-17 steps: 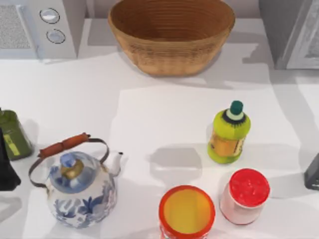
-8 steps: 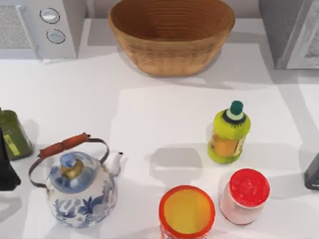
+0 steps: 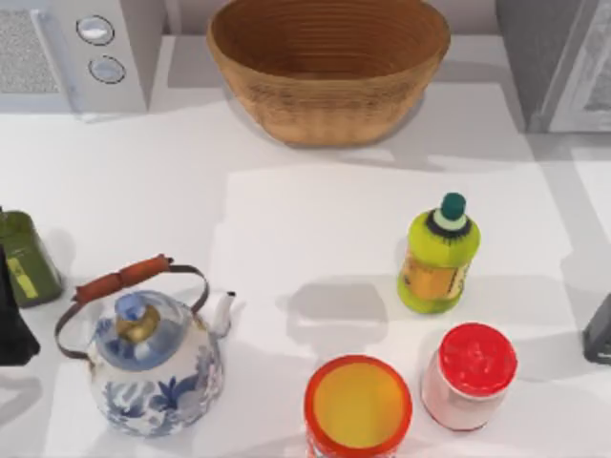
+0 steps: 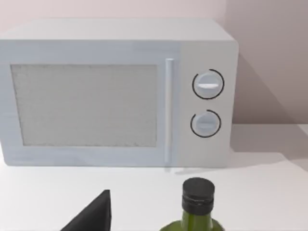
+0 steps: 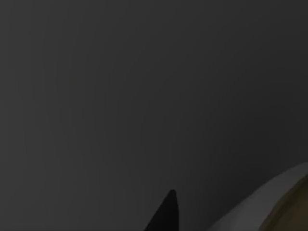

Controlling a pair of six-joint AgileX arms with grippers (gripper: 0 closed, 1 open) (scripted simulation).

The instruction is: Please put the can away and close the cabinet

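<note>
A container (image 3: 358, 406), orange-rimmed with a yellow top, stands upright at the table's front edge, a little right of the middle. The grey cabinet (image 3: 558, 62) fills the back right corner, and a paler panel of it stands at an angle. My left gripper (image 3: 11, 329) is a dark shape at the left edge, beside a green bottle (image 3: 27, 256). My right gripper (image 3: 600, 332) is out of the top view, in the dark cabinet by a round, pale-rimmed thing, likely the can. One dark fingertip (image 4: 94, 215) shows in the left wrist view. The right wrist view is dark.
A red-lidded jar (image 3: 470, 374) stands just right of the orange-rimmed container, with a yellow-green bottle (image 3: 439, 256) behind it. A blue-and-white kettle (image 3: 151, 363) is front left, a woven basket (image 3: 329, 62) back centre and a white microwave (image 4: 115, 94) back left.
</note>
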